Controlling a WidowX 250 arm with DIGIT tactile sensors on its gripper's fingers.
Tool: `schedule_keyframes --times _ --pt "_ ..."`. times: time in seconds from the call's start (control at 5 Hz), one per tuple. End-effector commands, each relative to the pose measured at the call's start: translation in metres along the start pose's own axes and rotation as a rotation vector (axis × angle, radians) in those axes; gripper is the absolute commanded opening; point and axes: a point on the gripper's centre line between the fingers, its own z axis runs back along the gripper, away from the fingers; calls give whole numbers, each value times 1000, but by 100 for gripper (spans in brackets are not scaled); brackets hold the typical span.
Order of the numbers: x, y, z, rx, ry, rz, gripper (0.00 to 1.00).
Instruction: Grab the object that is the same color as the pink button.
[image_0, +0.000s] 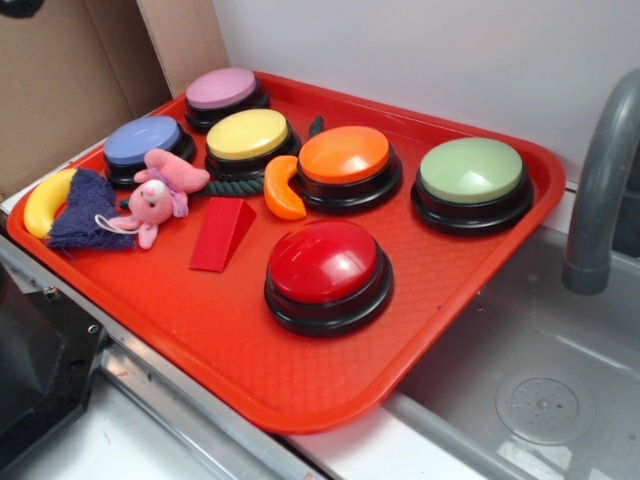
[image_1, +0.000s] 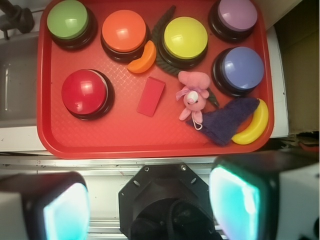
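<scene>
The object, a small pink plush bunny (image_0: 155, 198) (image_1: 194, 95), lies on the red tray (image_0: 300, 390) near its left end. Its white string loop rests on a dark blue cloth (image_0: 85, 215) (image_1: 227, 120). The pink button (image_0: 222, 90) (image_1: 237, 15) stands at the tray's far left corner, behind the blue-lavender button (image_0: 143, 140) (image_1: 242, 67). My gripper (image_1: 150, 205) shows only in the wrist view. It hangs high above the robot base, short of the tray's near rim, open, with its teal pads (image_1: 234, 202) wide apart and nothing between them.
On the tray are also a yellow banana (image_0: 45, 200), a red wedge (image_0: 222, 232), an orange slice (image_0: 282, 190), a dark rope (image_1: 162, 30), and yellow (image_0: 247, 135), orange (image_0: 345, 157), green (image_0: 470, 172) and red (image_0: 325, 265) buttons. A grey faucet (image_0: 600, 180) and sink stand right.
</scene>
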Motion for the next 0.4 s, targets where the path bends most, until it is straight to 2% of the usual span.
schedule_keyframes --times 0.0,0.2 --pt "0 0 0 0 0 0 100" --pt "12 11 -15 -31 -18 -19 100"
